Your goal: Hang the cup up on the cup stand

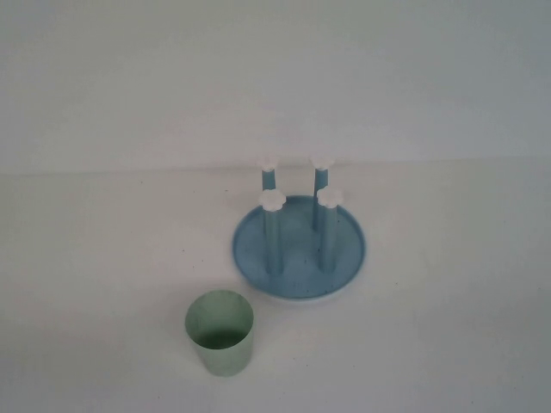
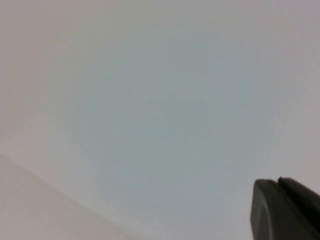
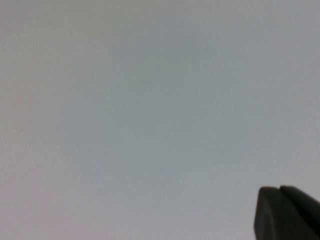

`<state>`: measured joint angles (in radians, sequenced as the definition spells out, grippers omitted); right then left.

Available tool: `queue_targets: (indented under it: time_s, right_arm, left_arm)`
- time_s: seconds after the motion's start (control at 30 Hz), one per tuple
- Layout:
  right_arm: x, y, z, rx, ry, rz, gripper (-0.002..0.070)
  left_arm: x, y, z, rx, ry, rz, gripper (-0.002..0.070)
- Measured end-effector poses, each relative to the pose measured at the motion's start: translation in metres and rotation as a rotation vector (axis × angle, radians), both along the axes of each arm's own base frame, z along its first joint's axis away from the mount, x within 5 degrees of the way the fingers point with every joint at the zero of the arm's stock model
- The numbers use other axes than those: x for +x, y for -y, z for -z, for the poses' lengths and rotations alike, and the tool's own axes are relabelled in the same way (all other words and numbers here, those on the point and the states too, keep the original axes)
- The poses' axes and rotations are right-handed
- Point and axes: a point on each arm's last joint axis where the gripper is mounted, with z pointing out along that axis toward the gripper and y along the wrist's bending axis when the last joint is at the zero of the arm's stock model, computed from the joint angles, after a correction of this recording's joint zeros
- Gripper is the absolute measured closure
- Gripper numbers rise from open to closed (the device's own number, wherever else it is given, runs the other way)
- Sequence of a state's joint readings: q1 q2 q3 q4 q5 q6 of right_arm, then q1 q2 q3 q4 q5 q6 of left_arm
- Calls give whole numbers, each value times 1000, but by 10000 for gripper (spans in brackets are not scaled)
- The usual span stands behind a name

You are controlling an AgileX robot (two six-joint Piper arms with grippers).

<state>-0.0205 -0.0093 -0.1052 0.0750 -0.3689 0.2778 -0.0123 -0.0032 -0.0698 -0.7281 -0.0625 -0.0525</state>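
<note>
The cup (image 1: pixel 220 334) is a pale mint-green tumbler. It stands upright, mouth up, on the white table near the front, left of centre. The cup stand (image 1: pixel 299 248) is a round blue dish with four blue pegs, each with a white flower cap, and stands behind and to the right of the cup. No peg holds anything. Neither arm shows in the high view. My left gripper (image 2: pixel 278 180) shows only as a dark tip over bare pale surface, its fingers together and empty. My right gripper (image 3: pixel 280 188) looks the same, shut and empty. Neither wrist view shows the cup or the stand.
The white table (image 1: pixel 103 258) meets a pale wall (image 1: pixel 275 77) just behind the stand. Nothing else stands on the table in view.
</note>
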Motion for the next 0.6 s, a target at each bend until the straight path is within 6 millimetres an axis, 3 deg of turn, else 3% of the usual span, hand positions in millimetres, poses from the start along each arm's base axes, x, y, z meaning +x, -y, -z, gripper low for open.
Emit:
queue_targets:
  time_s: [0.23,0.33,0.4,0.5,0.6]
  right_arm:
    - [-42,-2,-80,-27,208,1,678]
    - [-56,-3,-105,-28,196,-8,678]
    - [-55,-4,-120,-16,107,-25,678]
    - [-39,-5,-130,-5,-126,-47,678]
    - [-16,-6,-125,-42,-352,-47,678]
  left_arm:
    - [-29,6,-76,281,175,1,679]
    - [-41,13,-98,405,181,41,679]
    - [-40,18,-108,505,130,90,679]
    - [-28,25,-107,676,11,187,679]
    - [-25,26,-106,699,-4,210,679]
